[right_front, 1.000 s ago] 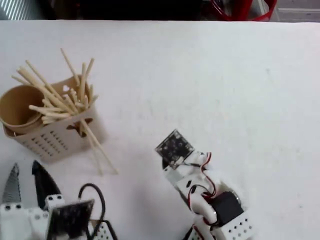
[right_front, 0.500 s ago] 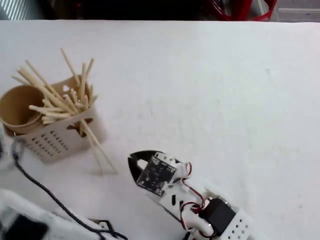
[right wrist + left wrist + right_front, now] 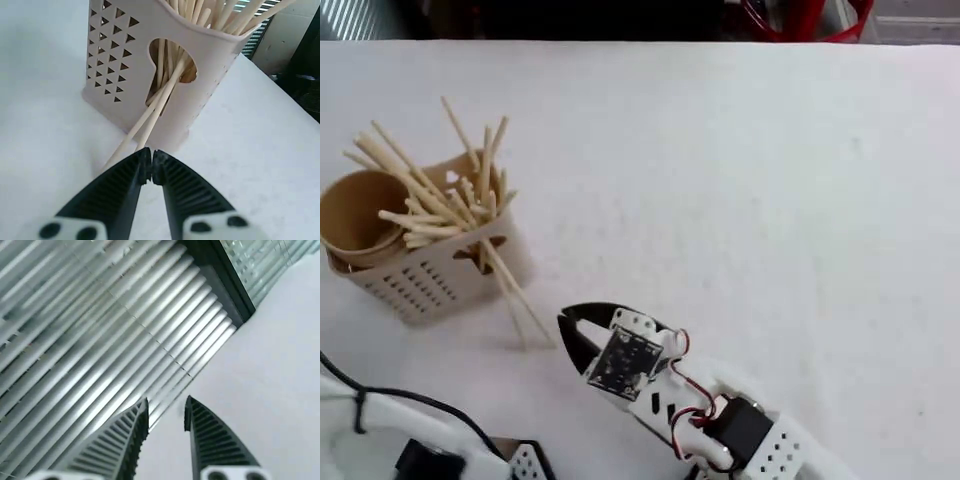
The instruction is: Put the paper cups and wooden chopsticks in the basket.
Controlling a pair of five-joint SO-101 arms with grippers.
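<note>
White table (image 3: 740, 180): R tool (image 3: 151, 157) tips together, empty, beside basket (image 3: 115, 55) chopsticks (image 3: 146, 112)

Paper cup (image 3: 355, 212): lower part hidden inside basket (image 3: 430, 278), rim crossed by chopsticks (image 3: 425, 190). Chopstick lower ends hidden behind basket wall. Right wrist view: basket top and chopstick tips cut by edge. Below basket: arm (image 3: 365, 435) blurred, cut by edge.

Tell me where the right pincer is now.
In the high view the right pincer sits shut, just right of the two chopsticks slanting out of a hole in the basket.
</note>
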